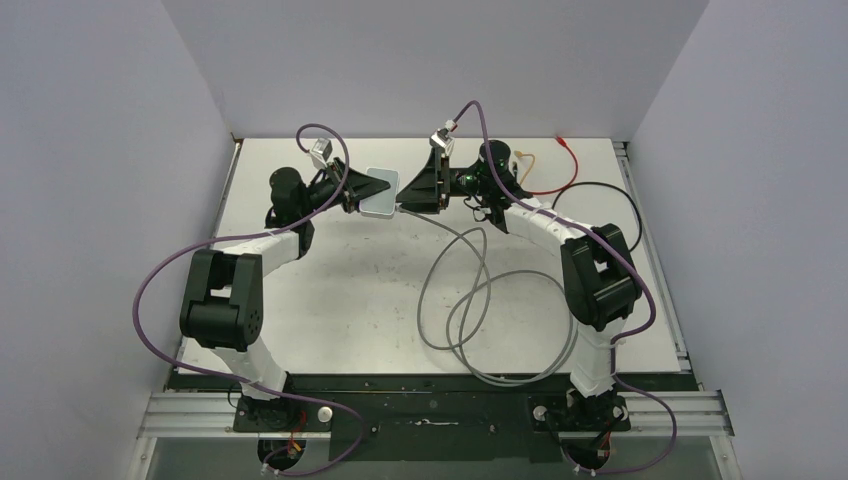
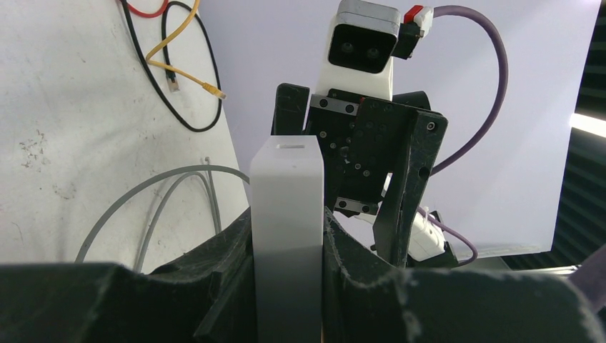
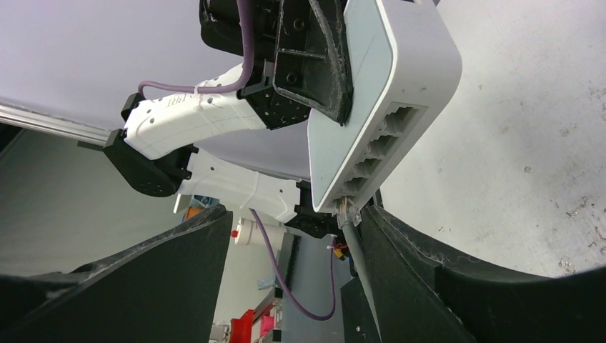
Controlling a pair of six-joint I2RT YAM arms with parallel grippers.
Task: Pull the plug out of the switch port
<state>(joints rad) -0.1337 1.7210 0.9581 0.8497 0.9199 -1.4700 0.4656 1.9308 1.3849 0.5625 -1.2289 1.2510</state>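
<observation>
Light-grey plastic, the switch (image 1: 378,190) is held flat over the far middle of the tabletop (image 1: 330,300). The left jaws are closed tight on its body, one finger (image 2: 221,279) pressed to each broad face. Its narrow edge with the row of sockets is turned toward the right arm (image 1: 590,270). The plug (image 3: 348,209) sits in the end socket, the lowest one in the right wrist view.

The right jaws stand well open just off that socketed edge, with the plug between the two fingers, and they grip nothing. A grey cable (image 3: 359,257) drops from the plug close along one finger (image 3: 429,286), then runs out in loose loops across the white, scuffed tabletop toward its near edge.

Red (image 1: 563,143), black (image 1: 600,184) and yellow (image 2: 179,73) leads lie near the far right corner, well apart from the switch. Plain pale walls (image 1: 430,60) close in the tabletop at the back and on both sides.
</observation>
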